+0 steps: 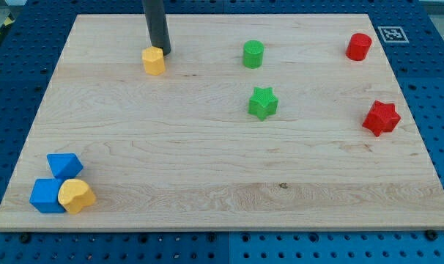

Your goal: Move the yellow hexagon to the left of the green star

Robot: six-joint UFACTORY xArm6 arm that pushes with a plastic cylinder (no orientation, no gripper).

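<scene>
The yellow hexagon (154,61) sits on the wooden board near the view's top left. The green star (263,103) lies right of the board's middle, well to the right of and a little below the hexagon. My tip (162,51) comes down from the view's top and stands just above and right of the yellow hexagon, touching or nearly touching its upper right side.
A green cylinder (253,54) stands above the green star. A red cylinder (359,46) is at the top right and a red star (381,118) at the right. Two blue blocks (64,166) (45,196) and a yellow heart-like block (76,196) cluster at the bottom left.
</scene>
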